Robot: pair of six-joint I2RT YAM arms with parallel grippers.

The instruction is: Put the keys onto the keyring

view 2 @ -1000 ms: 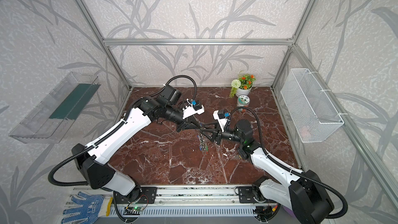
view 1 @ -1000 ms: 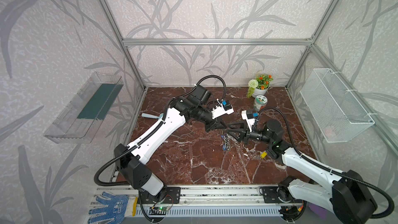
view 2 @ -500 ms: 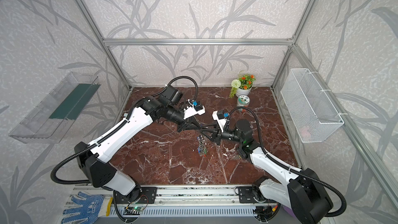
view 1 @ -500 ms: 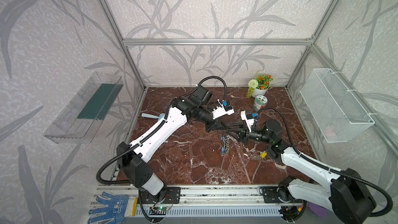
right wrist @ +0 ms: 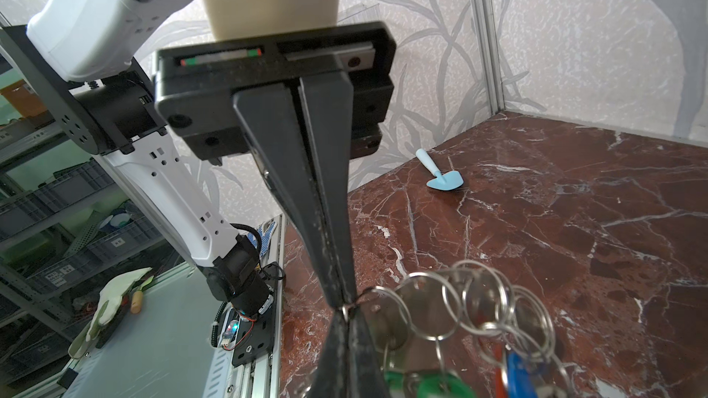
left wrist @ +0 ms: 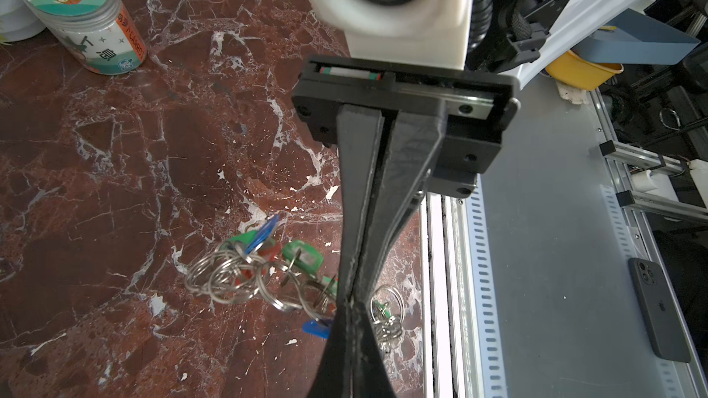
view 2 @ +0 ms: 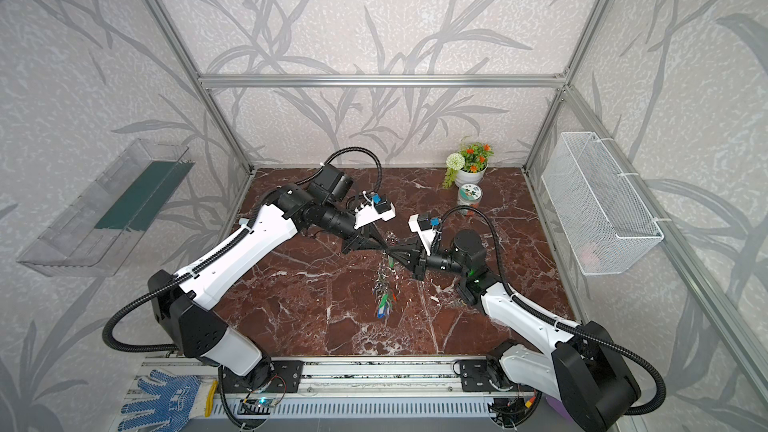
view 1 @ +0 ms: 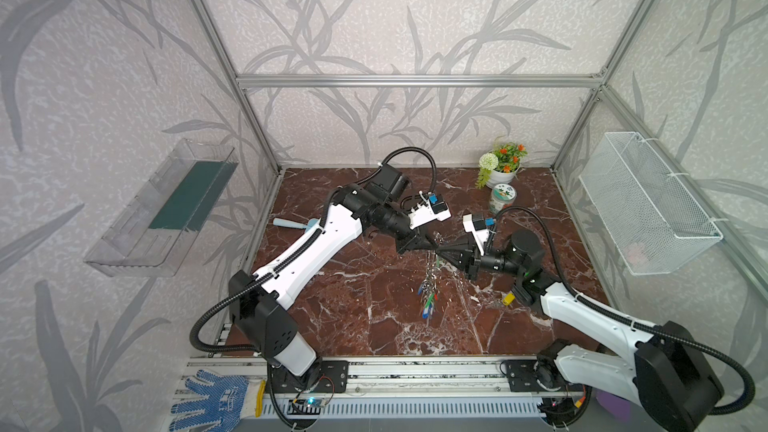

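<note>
The jaws of the right gripper (view 1: 444, 253), apart a second ago, have closed, and it has come up tip to tip with the left gripper (view 1: 434, 248) above the table (view 1: 365, 326), a glossy red-brown marble slab with white veins. Both pairs of slim black jaws are pressed together on the thin grey wire of the keyring (view 2: 383, 284). Its bunch of shiny split rings, flat silvery keys and green, blue and red plastic tags hangs below the meeting point. In each wrist view the opposite gripper covers part of the bunch. Nearest the front, a blue-dotted knitted glove (view 1: 210, 398) lies by the metal rail (view 1: 415, 376). The keys (view 1: 506, 298), with a yellow tag, lie on the table just beside the right arm, well apart from the hoop. Farther back are a pale blue scoop (view 1: 293, 224), a clear printed jar (view 1: 502, 198) and a white pot of flowers (view 1: 500, 176).
</note>
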